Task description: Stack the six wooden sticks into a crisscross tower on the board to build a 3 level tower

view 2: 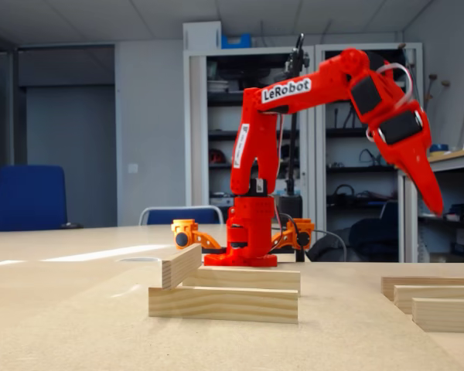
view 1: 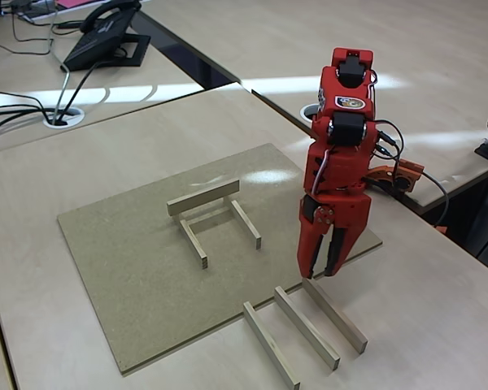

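Observation:
On the brownish board point(view 1: 138, 276) two pale sticks point(view 1: 193, 244) point(view 1: 246, 223) lie parallel, and a third stick point(view 1: 203, 197) lies across their far ends. From the low fixed view this partial tower point(view 2: 224, 304) has the crossing stick point(view 2: 180, 267) resting on the left. Three more sticks point(view 1: 270, 345) point(view 1: 307, 327) point(view 1: 335, 315) lie side by side on the pale table just off the board's near right edge; they also show low at the right point(view 2: 437, 303). My red gripper point(view 1: 322, 272) point(view 2: 435, 205) points down just above the far end of the rightmost loose stick, slightly open and empty.
The arm's base point(view 1: 390, 175) point(view 2: 250, 239) stands at the table's right edge behind the board. A desk phone point(view 1: 106, 36) and cables lie on the far table, with a cable grommet point(view 1: 65, 118) near it. Bare board spreads left of and in front of the tower.

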Motion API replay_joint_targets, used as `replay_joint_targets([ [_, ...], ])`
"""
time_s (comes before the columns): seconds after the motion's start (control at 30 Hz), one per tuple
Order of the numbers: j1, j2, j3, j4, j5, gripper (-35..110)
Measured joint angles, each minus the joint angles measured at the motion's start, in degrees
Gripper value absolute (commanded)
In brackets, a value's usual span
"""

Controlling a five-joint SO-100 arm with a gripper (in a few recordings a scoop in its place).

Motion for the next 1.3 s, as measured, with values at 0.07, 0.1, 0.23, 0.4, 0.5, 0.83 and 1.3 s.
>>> replay_joint_targets([
  [0.07,-2.99,0.09,2.64,-0.97,-0.18,13],
  [0.1,-3.78,0.0,3.87,-1.23,-0.7,14],
  [0.23,-6.5,0.09,8.09,-2.37,-1.32,17],
  [0.4,-8.0,0.7,12.04,-5.01,-2.2,22],
  [0.5,-7.82,0.7,12.39,-6.94,-4.13,26],
  [0.83,-7.82,-0.18,12.57,-13.8,-4.48,26],
  [1.3,-7.12,-3.43,18.28,-21.18,-2.02,23],
])
